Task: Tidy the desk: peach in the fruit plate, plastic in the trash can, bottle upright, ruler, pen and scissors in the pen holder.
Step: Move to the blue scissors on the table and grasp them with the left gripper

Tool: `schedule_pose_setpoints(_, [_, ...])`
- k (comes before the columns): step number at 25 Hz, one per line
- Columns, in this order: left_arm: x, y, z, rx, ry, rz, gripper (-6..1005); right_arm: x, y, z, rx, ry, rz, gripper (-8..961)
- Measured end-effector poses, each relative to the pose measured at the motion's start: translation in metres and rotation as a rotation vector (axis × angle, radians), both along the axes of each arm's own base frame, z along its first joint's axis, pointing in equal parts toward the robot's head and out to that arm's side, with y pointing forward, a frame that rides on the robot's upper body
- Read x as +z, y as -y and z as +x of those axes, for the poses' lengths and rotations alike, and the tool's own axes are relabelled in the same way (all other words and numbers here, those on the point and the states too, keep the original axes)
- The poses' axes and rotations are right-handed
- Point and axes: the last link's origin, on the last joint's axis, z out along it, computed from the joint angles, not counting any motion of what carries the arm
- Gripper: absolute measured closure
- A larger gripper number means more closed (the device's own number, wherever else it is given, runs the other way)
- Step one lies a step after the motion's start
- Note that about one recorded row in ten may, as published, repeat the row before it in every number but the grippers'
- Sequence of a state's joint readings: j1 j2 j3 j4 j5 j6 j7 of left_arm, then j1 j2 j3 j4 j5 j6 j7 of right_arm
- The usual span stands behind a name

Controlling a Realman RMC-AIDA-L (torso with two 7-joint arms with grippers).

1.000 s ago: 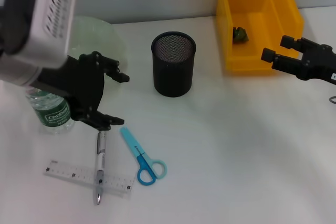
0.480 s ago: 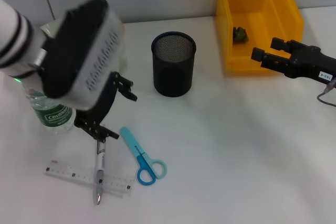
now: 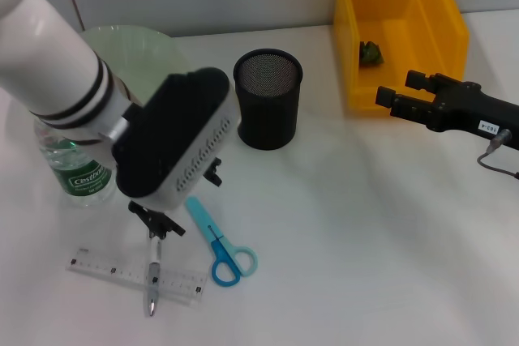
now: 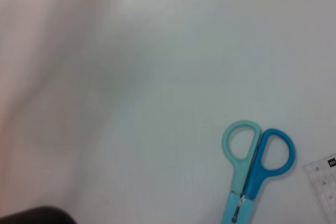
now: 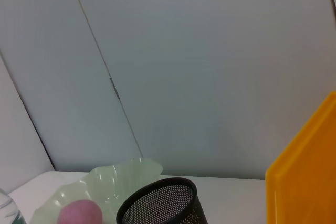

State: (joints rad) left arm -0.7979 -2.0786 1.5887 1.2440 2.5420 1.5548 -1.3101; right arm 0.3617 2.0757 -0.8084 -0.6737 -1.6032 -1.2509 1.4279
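Note:
My left gripper (image 3: 189, 199) hangs open just above the table, over the top of the pen (image 3: 153, 269) and the blade end of the blue scissors (image 3: 219, 246). The pen lies across the clear ruler (image 3: 122, 271). In the left wrist view the scissors (image 4: 256, 163) and a corner of the ruler (image 4: 325, 182) show. The bottle (image 3: 77, 169) stands upright at the left. The black mesh pen holder (image 3: 268, 99) stands mid-table. The peach (image 5: 80, 214) lies in the pale green fruit plate (image 5: 123, 179). Green plastic (image 3: 371, 53) lies in the yellow trash can (image 3: 442, 26). My right gripper (image 3: 397, 89) is open by the can's front.
The fruit plate (image 3: 154, 50) sits at the back left, partly behind my left arm. The pen holder (image 5: 163, 203) and the trash can wall (image 5: 310, 171) show in the right wrist view. White tabletop stretches across the front right.
My left arm has lowered and turned its gripper over the pen and scissors. My right gripper has drifted left along the trash can's front.

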Motion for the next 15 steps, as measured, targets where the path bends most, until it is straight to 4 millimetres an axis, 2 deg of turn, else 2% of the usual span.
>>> schedule_pose_setpoints(4, [-0.008,0.003,0.0,-0.015,-0.018,-0.024,193,-0.001,0.0,-0.001,0.004,-0.001,-0.005,138])
schedule_pose_setpoints(5, [-0.015,0.005,0.001,-0.031,-0.026,-0.035,193,-0.003,0.0,-0.002,0.009,0.001,-0.013,138])
schedule_pose_setpoints(15, [-0.027,0.01,0.003,-0.053,-0.056,-0.048,197,-0.009,-0.004,-0.01,0.042,0.017,-0.034,137])
